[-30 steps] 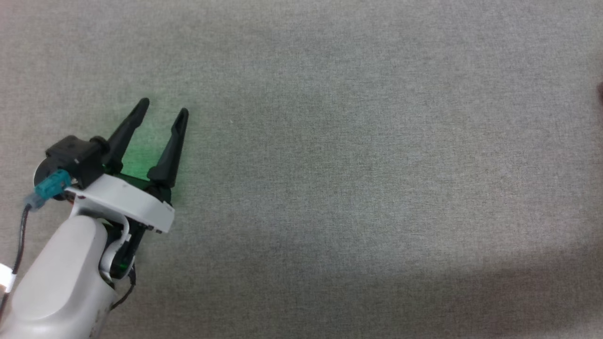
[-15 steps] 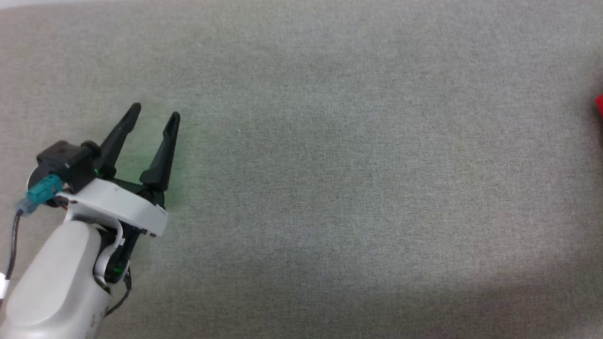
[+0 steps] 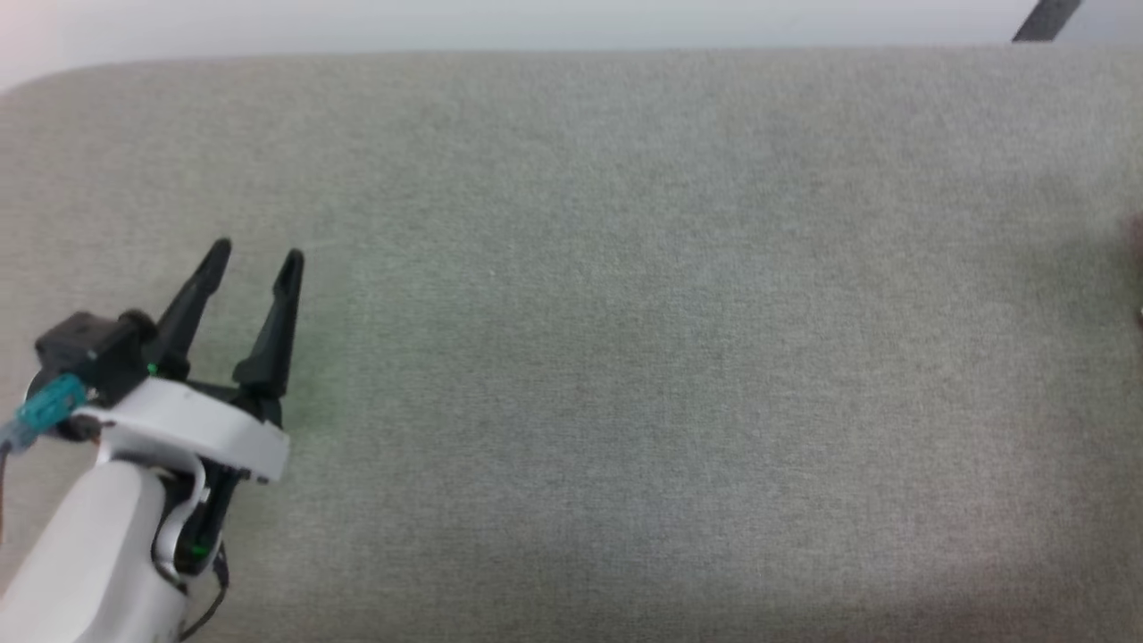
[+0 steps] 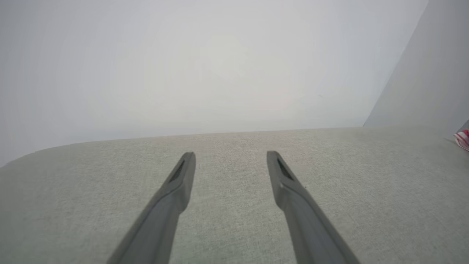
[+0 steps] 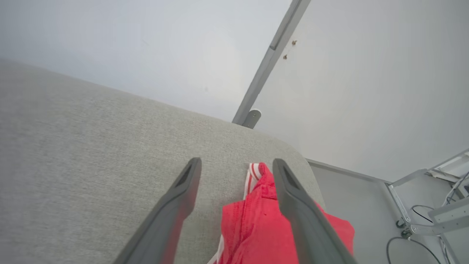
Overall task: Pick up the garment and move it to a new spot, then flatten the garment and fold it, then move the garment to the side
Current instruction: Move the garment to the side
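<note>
On grey cloth (image 5: 91,146) lies one garment (image 5: 256,227); left claw (image 3: 257,253), right claw (image 5: 236,163) gape.

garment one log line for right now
garment: red, on table corner, ungripped | right gripper: open over it | left gripper: open, empty

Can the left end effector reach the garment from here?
Probably not: the left end effector hovers open at the left of the table, the garment lies far across at the right corner, beneath the open right end effector.
</note>
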### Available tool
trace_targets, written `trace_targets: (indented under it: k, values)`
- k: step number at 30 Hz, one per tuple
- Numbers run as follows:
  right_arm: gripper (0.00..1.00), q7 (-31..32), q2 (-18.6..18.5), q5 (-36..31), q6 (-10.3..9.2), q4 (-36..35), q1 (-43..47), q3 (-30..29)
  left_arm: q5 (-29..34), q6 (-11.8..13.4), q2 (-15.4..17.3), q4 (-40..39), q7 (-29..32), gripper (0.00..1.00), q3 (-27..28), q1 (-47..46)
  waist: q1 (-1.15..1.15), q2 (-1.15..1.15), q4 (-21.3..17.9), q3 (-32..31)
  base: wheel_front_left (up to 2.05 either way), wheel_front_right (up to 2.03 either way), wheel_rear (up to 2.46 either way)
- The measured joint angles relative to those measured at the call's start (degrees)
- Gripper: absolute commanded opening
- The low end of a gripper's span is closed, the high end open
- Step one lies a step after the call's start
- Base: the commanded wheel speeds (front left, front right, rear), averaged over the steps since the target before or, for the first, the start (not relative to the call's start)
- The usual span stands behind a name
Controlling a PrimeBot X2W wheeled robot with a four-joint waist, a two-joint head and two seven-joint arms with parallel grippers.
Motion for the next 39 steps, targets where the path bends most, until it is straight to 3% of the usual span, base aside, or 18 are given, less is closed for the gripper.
trace_targets:
  k: [9,19,28,39]
  values:
    - [1.00,-8.54,2.45,3.13,0.00,-2.26,6.84,1.62,1.26,0.00,0.07,0.30,-0.01,1.00,3.48,5.71,0.00,0.00,1.76,-4.46,0.00,0.00,0.00]
    - [1.00,-16.74,7.67,1.51,0.00,-1.87,13.64,1.30,2.01,0.00,0.52,-1.52,0.00,1.00,7.48,13.51,0.00,0.00,3.09,-9.63,0.00,0.00,0.00]
    - [1.00,-19.54,12.99,-0.85,0.00,-4.67,21.39,-1.22,2.41,0.00,-0.11,-3.19,0.00,1.00,11.47,20.41,0.00,0.00,3.45,-13.66,0.00,0.00,0.00]
    - [1.00,-19.85,19.04,-3.43,0.00,-13.79,33.42,-4.90,2.00,0.00,-1.03,-4.76,0.00,1.00,12.70,24.99,0.00,0.00,3.57,-16.67,0.00,0.00,0.00]
